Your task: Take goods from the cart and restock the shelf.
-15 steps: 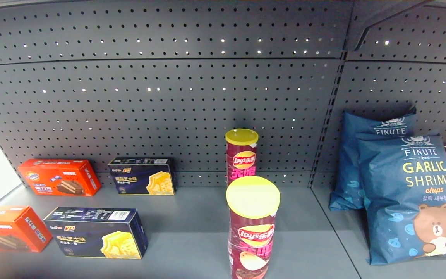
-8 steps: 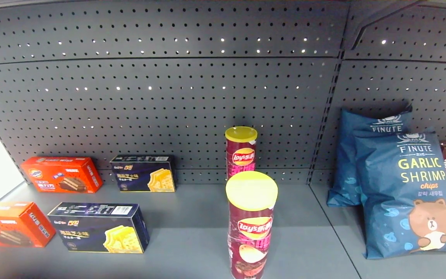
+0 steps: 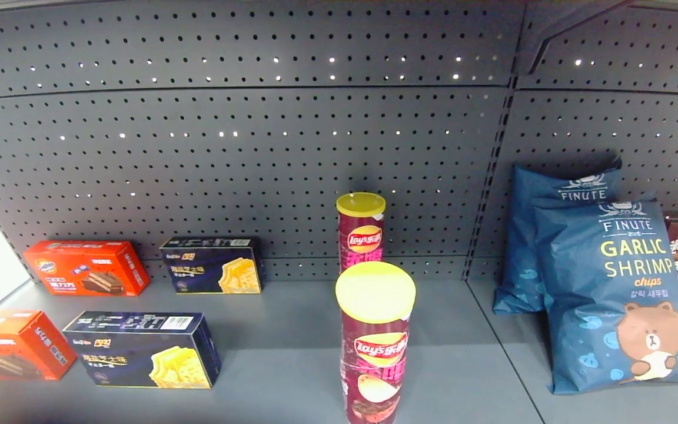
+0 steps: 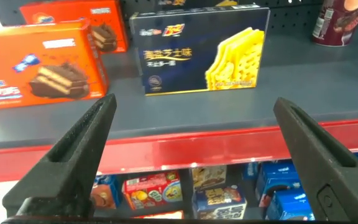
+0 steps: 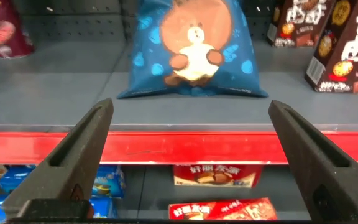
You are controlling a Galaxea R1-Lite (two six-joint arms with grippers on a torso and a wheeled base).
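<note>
Resting on shelf (image 3: 292, 330): boxes (image 3: 139, 350), cans (image 3: 374, 347), bags (image 3: 615, 294).

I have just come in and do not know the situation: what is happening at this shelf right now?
A two-armed robot faces the grey shelf it should restock. Both grippers are open and empty, near the shelf's red front edge: the left gripper faces a dark blue box and an orange box, the right gripper faces a blue chips bag. In the middle, a chip can stands upright with a second can behind it. Nothing is being handled at this moment.
</note>
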